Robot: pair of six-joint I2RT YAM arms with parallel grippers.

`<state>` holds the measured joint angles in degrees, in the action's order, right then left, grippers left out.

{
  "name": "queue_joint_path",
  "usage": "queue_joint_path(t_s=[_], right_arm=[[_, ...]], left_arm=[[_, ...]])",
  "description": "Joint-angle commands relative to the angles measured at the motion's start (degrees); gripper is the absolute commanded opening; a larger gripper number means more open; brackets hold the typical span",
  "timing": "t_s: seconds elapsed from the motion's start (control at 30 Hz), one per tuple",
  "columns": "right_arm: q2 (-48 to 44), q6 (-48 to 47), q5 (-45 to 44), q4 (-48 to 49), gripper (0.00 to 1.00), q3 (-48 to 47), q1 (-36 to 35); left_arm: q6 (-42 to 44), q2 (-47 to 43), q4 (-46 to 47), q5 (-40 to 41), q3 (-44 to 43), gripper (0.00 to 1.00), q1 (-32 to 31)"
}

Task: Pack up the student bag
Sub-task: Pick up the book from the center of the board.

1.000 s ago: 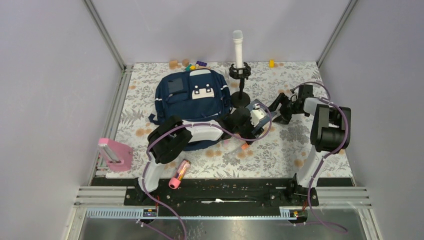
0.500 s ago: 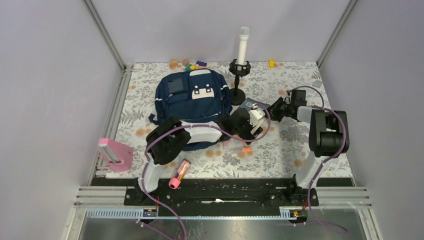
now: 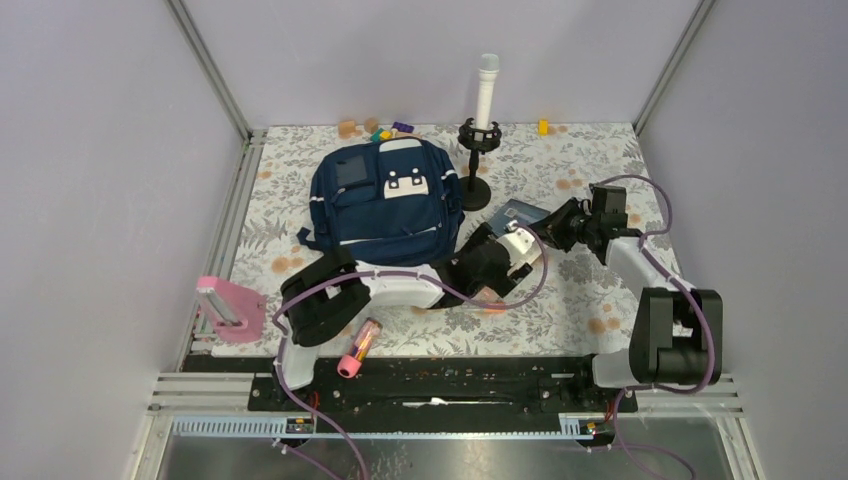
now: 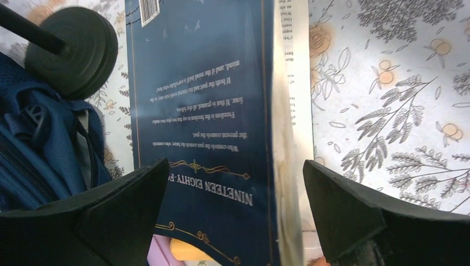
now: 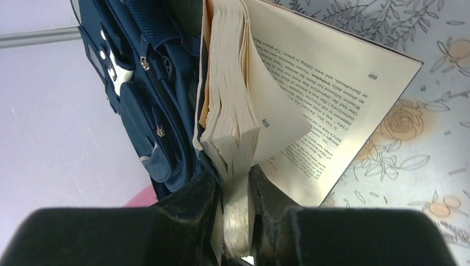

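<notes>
The student bag, a navy backpack with white patches, lies flat at the back left of the table; it also shows as the bag in the right wrist view and the bag in the left one. A dark blue paperback, the book, is tilted up just right of it. My right gripper is shut on a wad of the book's pages, and the rest of the book falls open. My left gripper stands wide open below the book's cover, a finger on each side.
A black microphone stand with a white microphone rises behind the book, and its base sits close to the bag. A pink holder and a pink tube lie at the front left. Small blocks line the back edge.
My right gripper has closed on the book's pages and its arm has swung toward the near right. My left gripper has opened wider and drawn back a little.
</notes>
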<state>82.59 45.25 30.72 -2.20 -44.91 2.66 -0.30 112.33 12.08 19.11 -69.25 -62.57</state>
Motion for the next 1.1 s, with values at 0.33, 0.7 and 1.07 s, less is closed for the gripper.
queue_joint_path(t_s=[0.33,0.7,1.07], right_arm=[[-14.1,2.2,-5.5,-8.5,0.0,-1.7,-2.2],[-20.3,-8.2,-7.5,-18.4,0.59,-12.0,-2.3],[-23.1,-15.1,-11.1,-31.5,0.98,-29.7,2.3]], left_arm=[[1.7,6.7,-11.8,15.4,-16.1,0.29,-3.2],[0.7,-1.4,-8.8,19.5,-13.1,0.0,-3.1],[-0.8,-19.2,-6.9,13.7,-7.7,0.0,-1.2]])
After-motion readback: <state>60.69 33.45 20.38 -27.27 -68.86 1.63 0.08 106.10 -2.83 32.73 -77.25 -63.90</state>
